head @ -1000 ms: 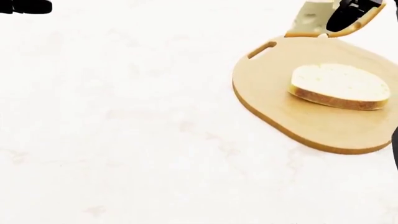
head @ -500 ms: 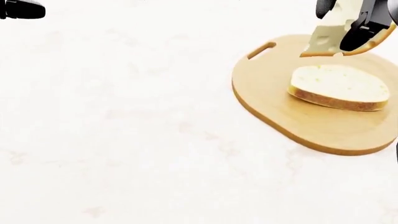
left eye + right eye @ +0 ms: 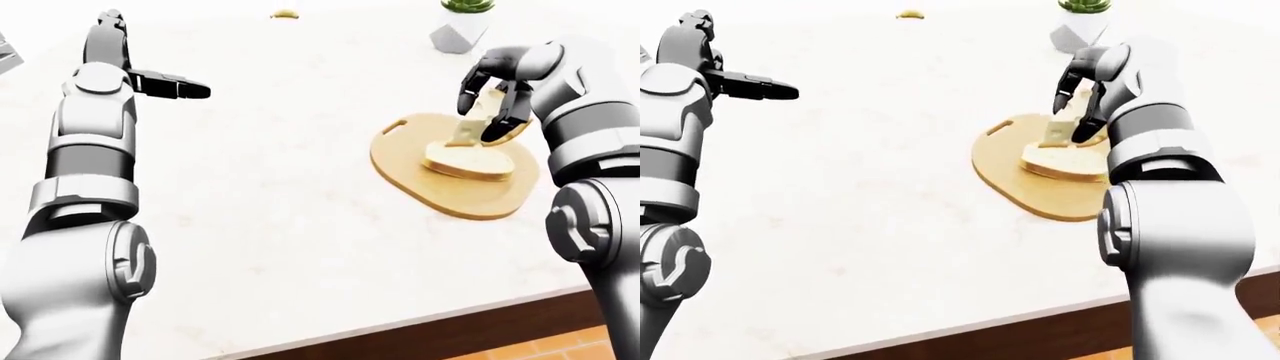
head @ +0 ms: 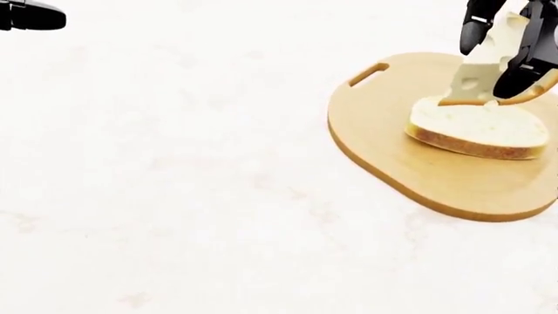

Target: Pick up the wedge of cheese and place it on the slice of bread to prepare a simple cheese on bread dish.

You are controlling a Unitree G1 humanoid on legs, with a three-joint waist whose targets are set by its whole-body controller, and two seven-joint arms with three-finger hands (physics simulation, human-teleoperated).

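**Cheese wedge dangling right over the bread**

So the right hand (image 4: 505, 49) has its black fingers (image 4: 478, 19) pinched around the wedge of cheese (image 4: 479, 75), one finger on the left face and the others on the right, so closed snugly on it, not spread. The cheese hangs point-down-ish, tilted, with its lower edge sitting right at the top edge of the slice of bread (image 4: 478, 127) in the head view. Can't really tell if it's touching the bread or just above it.

The cheese is pale yellow with round holes and a darker orange rind along the bottom. The bread is an oval slice, creamy crumb on top, brown crust round the side, lying flat on the wooden cutting board (image 4: 392, 157). The board is a rounded tan slab with a slot handle at its upper left corner, on a white marbled counter (image 4: 174, 183).

The left hand (image 3: 175, 86) is well off to the left, fingers stretched out straight, holding nothing.

A white faceted plant pot (image 3: 458, 34) sits near the top.
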